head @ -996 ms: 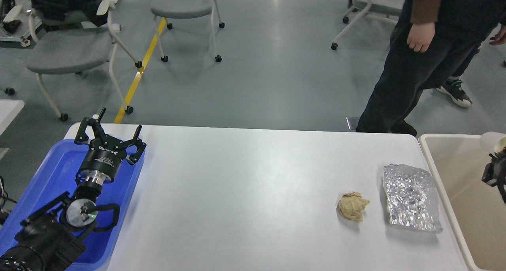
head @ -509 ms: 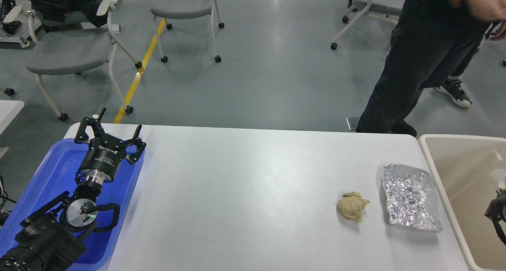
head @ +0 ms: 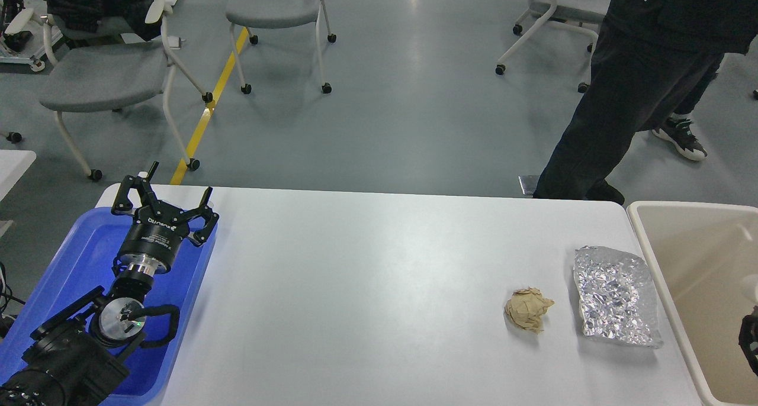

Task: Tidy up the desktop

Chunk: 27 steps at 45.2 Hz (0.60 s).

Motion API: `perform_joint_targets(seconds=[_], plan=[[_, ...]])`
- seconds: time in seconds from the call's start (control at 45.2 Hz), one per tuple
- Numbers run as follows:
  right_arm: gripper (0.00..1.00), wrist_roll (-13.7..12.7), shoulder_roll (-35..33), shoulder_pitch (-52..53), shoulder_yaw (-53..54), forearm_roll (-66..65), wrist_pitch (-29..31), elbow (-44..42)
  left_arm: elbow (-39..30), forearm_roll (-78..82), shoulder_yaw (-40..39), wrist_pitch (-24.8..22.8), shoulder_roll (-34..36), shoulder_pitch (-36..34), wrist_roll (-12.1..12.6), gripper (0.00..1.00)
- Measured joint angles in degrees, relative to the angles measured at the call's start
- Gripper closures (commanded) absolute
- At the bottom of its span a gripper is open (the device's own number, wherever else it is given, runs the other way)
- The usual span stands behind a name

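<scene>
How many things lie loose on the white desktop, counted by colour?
Tan: 1, the paper wad
Silver: 1, the foil bag
Total: 2, both on the desktop near its right end.

Grey glossy floor (head: 414, 98) with yellow line (head: 204, 119); grey castor chairs (head: 103, 77) behind; a dark-clothed person (head: 628, 92) stands at right.
</scene>
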Motion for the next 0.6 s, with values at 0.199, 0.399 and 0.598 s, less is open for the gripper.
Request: perform_joint_targets(seconds=[0.199, 0.399, 0.598], plan=[[0.0, 0.1, 0.3, 0.0, -0.2, -0.5, 0.2, 0.1, 0.0, 0.0, 0.0, 0.0, 0.0, 0.0, 0.0, 0.0], [0.0, 0.3, 0.8, 0.4, -0.5, -0.7, 0.5, 0.3, 0.0, 0.0, 0.0, 0.0, 0.0, 0.0, 0.0, 0.0], [0.0, 0.5, 0.4, 2.1, 0.0, -0.8, 0.8, 0.9, 0.0, 0.0, 0.0, 0.0, 0.0, 0.0, 0.0, 0.0]])
